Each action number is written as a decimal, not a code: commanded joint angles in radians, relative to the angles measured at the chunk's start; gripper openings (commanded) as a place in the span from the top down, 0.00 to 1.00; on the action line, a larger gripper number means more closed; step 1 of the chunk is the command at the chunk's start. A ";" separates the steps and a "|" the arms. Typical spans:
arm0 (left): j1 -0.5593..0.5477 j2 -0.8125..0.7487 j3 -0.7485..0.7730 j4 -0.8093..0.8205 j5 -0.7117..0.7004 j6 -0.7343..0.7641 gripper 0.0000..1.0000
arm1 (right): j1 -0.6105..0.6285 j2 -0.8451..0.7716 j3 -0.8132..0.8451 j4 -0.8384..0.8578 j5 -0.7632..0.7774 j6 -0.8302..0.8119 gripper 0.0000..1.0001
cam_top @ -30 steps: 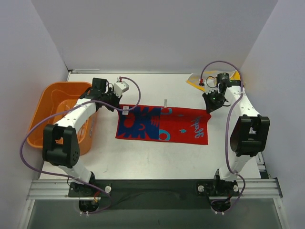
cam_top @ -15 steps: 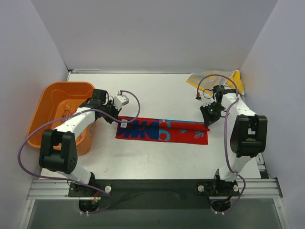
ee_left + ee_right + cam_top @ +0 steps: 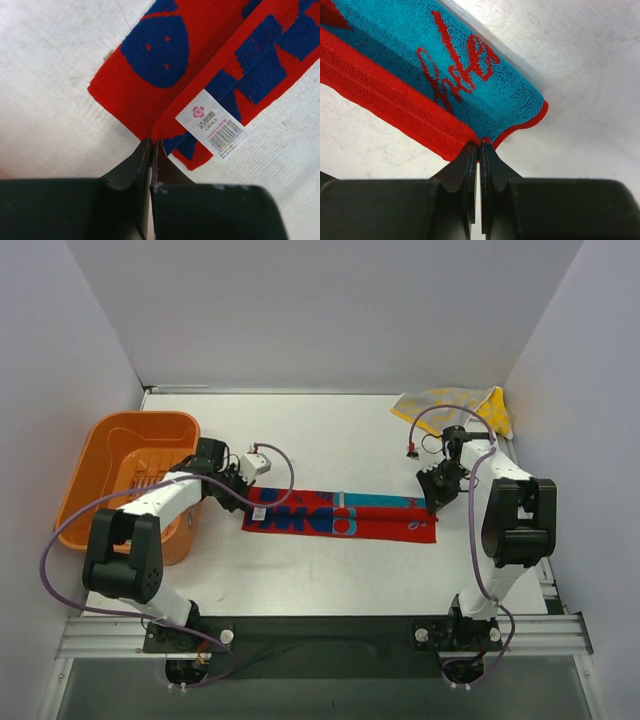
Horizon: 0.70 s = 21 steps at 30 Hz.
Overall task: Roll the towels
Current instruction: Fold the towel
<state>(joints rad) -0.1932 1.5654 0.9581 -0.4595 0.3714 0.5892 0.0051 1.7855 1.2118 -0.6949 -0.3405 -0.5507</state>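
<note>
The red and turquoise towel (image 3: pixel 345 516) lies on the table as a long narrow strip, its far edge folded over toward the near edge. My left gripper (image 3: pixel 247 494) is shut on the towel's left far corner; the left wrist view shows the red cloth with dark blue shapes (image 3: pixel 165 50) and a white label (image 3: pixel 212 126) pinched at my fingertips. My right gripper (image 3: pixel 433 499) is shut on the right far corner, where the turquoise side (image 3: pixel 445 65) faces up. The yellow towel (image 3: pixel 455 405) lies crumpled at the back right.
An orange plastic tub (image 3: pixel 125 475) stands at the left, close to my left arm. White walls enclose the table on three sides. The arms' mounting rail runs along the near edge.
Both grippers have pulled the towel's far edge toward the near edge. The towel went from lying flat and wide to a narrow folded strip with turquoise showing on top.
</note>
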 commanded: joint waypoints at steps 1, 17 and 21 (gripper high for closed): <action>0.006 0.012 -0.018 0.013 -0.002 0.015 1.00 | 0.012 0.012 -0.009 -0.025 0.038 -0.009 1.00; 0.005 -0.054 0.011 -0.045 0.018 0.001 1.00 | 0.009 -0.075 -0.003 -0.071 0.055 -0.034 1.00; -0.003 -0.028 -0.012 -0.045 0.008 -0.005 1.00 | 0.012 -0.032 -0.005 -0.069 0.043 -0.015 1.00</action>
<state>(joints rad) -0.1944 1.5440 0.9592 -0.4877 0.3672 0.5648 0.0204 1.7615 1.2182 -0.7071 -0.3195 -0.5587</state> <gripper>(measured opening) 0.090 0.036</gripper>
